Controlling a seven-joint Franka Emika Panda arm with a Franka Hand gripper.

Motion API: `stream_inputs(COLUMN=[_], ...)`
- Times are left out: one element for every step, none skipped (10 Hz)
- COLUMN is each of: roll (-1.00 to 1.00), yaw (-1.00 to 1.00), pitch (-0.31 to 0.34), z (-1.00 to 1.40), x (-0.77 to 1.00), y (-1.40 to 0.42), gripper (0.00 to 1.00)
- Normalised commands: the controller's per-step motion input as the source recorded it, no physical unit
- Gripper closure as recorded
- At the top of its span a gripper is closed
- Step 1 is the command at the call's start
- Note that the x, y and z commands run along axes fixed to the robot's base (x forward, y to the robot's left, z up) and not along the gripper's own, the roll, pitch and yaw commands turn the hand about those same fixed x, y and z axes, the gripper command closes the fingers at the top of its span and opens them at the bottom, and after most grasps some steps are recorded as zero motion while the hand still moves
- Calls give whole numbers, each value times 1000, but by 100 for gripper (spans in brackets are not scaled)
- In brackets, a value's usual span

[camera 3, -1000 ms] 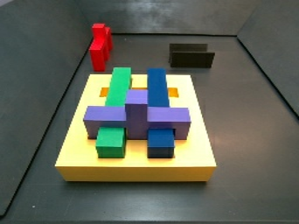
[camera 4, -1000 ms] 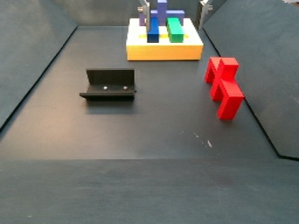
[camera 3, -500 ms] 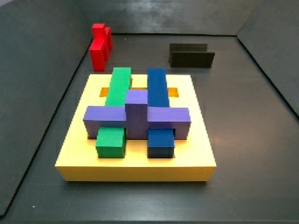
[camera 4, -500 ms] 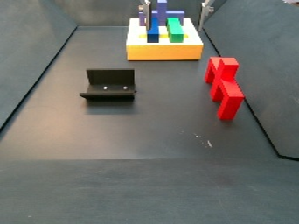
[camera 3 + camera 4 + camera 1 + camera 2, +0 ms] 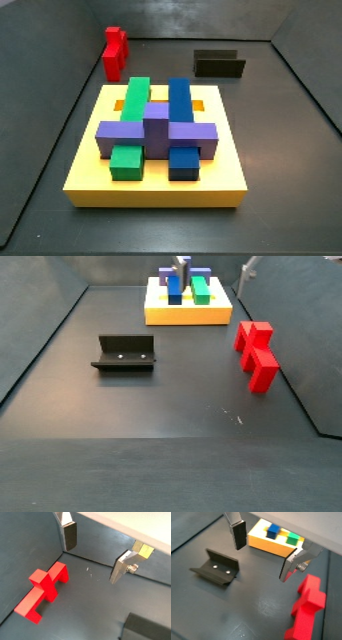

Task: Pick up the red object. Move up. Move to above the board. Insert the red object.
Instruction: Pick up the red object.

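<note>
The board [image 5: 158,190] is the biggest thing: thick yellow square slab w/ orange recesses, sitting on the dark floor. On it: a long green block [image 5: 135,100] and a long blue block [image 5: 179,100] side by side, a purple piece [image 5: 158,132] lying crosswise over them, their near ends sticking out from under it in that side view. In a side view the board [image 5: 187,313] is far back near the rear wall; in a wrist view its corner [image 5: 271,543] shows past the fingers.

The fixture [image 5: 126,354], dark L-bracket on a base plate, stands on the floor well apart from the board; also seen at [image 5: 219,65] and [image 5: 216,568].

The red object [image 5: 257,354] stands on the floor close to the side wall, untouched, not on the board. In a side view it's at [image 5: 115,52], beyond the board's far-left corner. Both wrist views show it standing on its edge: [image 5: 44,589] and [image 5: 306,609].

Gripper [image 5: 92,556]: above the floor, fingers spread wide apart, nothing between them, only bare floor. Red object is off to one side of the gap, not inside it. Same in the wrist view at [image 5: 262,554], w/ fixture and red object each lying outside the fingers. In a side view only a bit of the gripper [image 5: 246,268] shows at the top edge, near the board and above the red object's side of the floor.
</note>
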Motion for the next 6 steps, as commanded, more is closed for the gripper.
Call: stream_inputs(roll=[-17, -23, -36, -13, -29, -27], yaw=[-683, -674, -743, -740, -749, -754], pitch=[-120, -136, -110, -116, -73, -79], z=[-209, -214, -197, -183, -206, -197], x=[-437, -434, -260, -263, -137, -171], y=[0, 0, -69, -109, -111, -103], gripper=[0, 0, 0, 0, 0, 0])
